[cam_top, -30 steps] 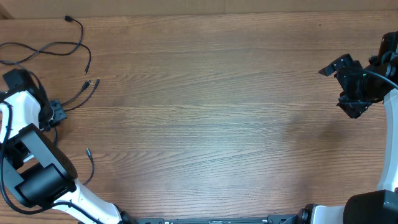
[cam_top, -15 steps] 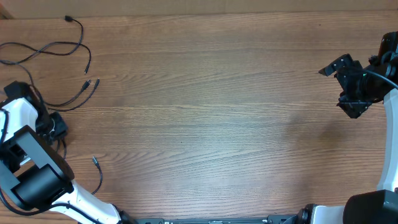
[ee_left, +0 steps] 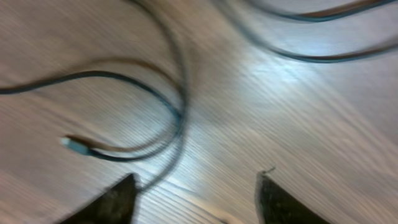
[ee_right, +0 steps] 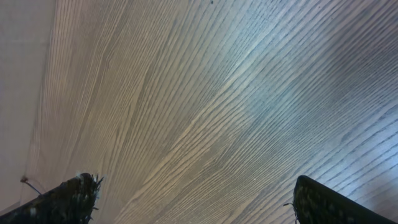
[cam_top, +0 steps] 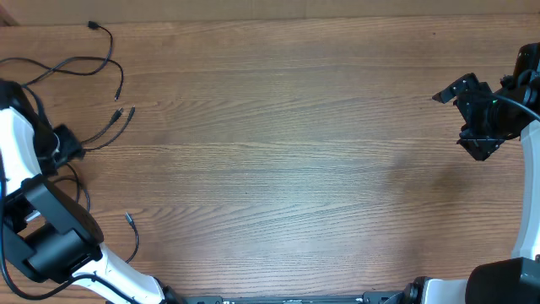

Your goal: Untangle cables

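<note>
Loose cables (ee_left: 178, 115) lie beneath the left tool (ee_left: 196, 204), its jaws apart

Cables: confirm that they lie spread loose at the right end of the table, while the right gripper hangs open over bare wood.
Not quite. The cables lie spread loose at the left end of the table, not the right; the overhead view shows it. The rest holds: the right gripper hangs open over bare wood.
</note>
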Action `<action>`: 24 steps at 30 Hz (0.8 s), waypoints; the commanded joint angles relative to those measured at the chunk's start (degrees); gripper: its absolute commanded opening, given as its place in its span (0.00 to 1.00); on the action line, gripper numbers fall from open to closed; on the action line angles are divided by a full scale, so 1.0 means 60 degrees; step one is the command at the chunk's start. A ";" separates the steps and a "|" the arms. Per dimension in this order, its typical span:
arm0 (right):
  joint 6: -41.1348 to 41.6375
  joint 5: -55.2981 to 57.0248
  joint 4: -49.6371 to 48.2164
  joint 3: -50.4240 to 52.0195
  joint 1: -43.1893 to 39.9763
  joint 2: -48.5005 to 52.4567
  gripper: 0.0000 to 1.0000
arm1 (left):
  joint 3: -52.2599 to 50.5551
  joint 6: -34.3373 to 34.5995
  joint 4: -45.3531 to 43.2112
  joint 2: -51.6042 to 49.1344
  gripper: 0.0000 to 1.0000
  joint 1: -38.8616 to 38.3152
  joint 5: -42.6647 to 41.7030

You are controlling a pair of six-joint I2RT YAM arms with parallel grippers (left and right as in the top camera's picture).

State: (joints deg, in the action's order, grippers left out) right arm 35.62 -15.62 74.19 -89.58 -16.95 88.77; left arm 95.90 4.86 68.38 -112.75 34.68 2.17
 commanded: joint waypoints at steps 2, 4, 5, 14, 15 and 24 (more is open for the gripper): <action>-0.0004 0.0098 -0.0029 -0.0142 -0.0011 -0.0095 1.00 | 0.0448 0.0189 0.0692 0.0000 1.00 -0.0044 -0.3748; -0.0004 0.0098 -0.0029 -0.0142 -0.0011 -0.0095 1.00 | 0.0364 0.0193 0.1042 -0.0004 0.99 -0.0055 -0.4710; -0.0004 0.0098 -0.0029 -0.0142 -0.0011 -0.0095 1.00 | 0.0342 0.0186 0.1224 -0.0004 0.99 -0.0055 -0.5198; -0.0004 0.0098 -0.0029 -0.0142 -0.0011 -0.0095 1.00 | 0.0342 -0.2317 0.4393 0.0029 0.91 -0.1020 -0.7078; -0.0004 0.0098 -0.0029 -0.0142 -0.0011 -0.0095 1.00 | 0.0342 -0.2313 0.4477 0.0069 0.90 -0.1191 -0.7082; -0.0004 0.0098 -0.0029 -0.0142 -0.0011 -0.0095 1.00 | 0.0342 -0.1585 0.4637 0.1759 0.88 -0.3672 -0.5697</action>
State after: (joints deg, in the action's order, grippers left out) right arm 35.62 -15.62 74.19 -89.58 -16.93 88.77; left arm 97.80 -7.29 95.22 -108.90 16.93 -37.87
